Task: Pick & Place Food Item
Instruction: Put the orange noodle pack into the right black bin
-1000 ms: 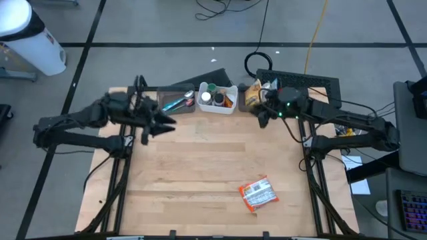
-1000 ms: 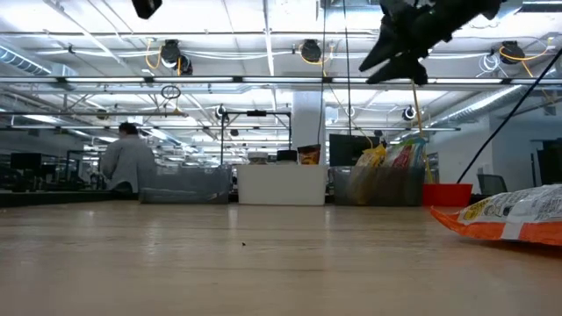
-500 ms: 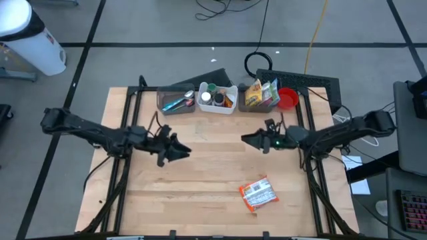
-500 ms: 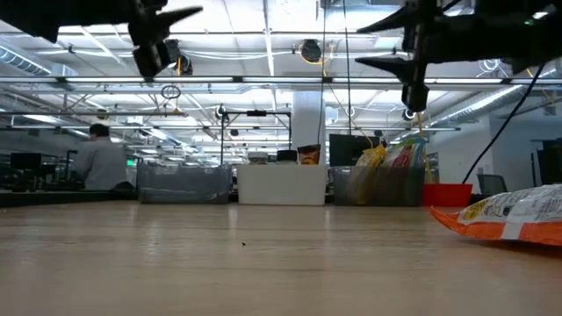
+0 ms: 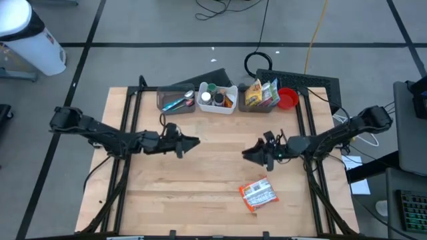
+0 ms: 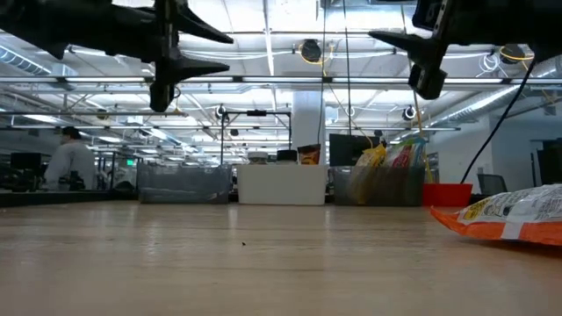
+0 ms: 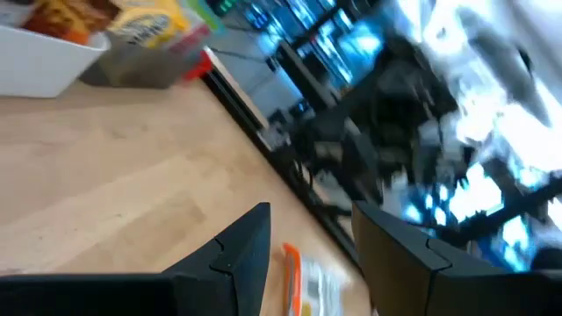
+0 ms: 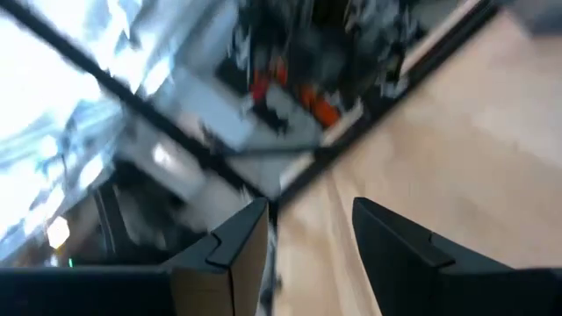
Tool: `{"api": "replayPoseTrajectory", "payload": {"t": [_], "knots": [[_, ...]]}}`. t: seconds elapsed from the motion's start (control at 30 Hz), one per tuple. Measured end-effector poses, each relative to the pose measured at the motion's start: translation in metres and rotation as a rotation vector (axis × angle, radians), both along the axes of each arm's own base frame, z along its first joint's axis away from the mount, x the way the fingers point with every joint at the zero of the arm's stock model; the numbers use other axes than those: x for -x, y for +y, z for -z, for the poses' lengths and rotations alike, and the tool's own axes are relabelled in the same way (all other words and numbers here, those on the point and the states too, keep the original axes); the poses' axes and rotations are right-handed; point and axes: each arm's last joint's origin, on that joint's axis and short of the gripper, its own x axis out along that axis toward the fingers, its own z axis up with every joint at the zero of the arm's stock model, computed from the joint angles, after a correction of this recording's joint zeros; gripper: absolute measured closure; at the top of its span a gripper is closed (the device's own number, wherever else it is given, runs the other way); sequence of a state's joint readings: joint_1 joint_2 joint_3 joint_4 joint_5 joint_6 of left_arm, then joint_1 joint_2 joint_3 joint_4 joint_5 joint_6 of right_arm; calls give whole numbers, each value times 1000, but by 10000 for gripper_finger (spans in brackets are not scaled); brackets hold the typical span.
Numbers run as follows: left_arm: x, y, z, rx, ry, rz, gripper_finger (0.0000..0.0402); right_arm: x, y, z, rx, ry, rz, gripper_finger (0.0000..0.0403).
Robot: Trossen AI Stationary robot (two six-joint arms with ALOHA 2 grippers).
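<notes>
Count, table (image 5: 200, 170):
- Bins along the far edge: three. One grey bin (image 5: 175, 100) toward the far left corner, one white bin (image 5: 217, 97) at mid-edge, one clear bin (image 5: 259, 97) toward the far right corner.
- Red bowl (image 5: 287, 99): one, by the far right corner.
- Orange snack packet (image 5: 257, 194): one, near the front edge, right of centre.
- Upright snack bags (image 5: 261, 91) in the clear bin: at least two; exact number cannot be told.
- Arms: two.

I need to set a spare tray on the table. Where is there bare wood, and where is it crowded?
Bare wood fills the front left, beside the orange snack packet, and the middle strip under the left pincer and right pincer, both open in the air. The back edge is crowded: grey bin, white bin, snack bin, red bowl.
</notes>
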State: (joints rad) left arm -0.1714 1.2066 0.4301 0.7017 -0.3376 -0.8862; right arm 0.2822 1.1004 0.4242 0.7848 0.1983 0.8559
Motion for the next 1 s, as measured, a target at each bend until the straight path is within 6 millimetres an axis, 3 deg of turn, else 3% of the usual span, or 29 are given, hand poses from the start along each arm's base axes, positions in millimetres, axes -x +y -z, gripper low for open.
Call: {"api": "replayPoseTrajectory", "payload": {"t": [0.2,0.47,0.63,0.8,1.0], "knots": [[-8,3,8,103,-31,-102,233,-3,20,1,61,214,-274,243],[-11,-4,10,250,-88,-65,233,17,39,25,86,546,-661,243],[-14,-24,-5,253,-140,31,233,29,36,43,190,747,-663,243],[-22,-47,-29,208,-152,95,234,45,29,52,187,940,-617,243],[-33,-70,-50,173,-99,111,234,62,34,49,152,845,-616,243]]}}
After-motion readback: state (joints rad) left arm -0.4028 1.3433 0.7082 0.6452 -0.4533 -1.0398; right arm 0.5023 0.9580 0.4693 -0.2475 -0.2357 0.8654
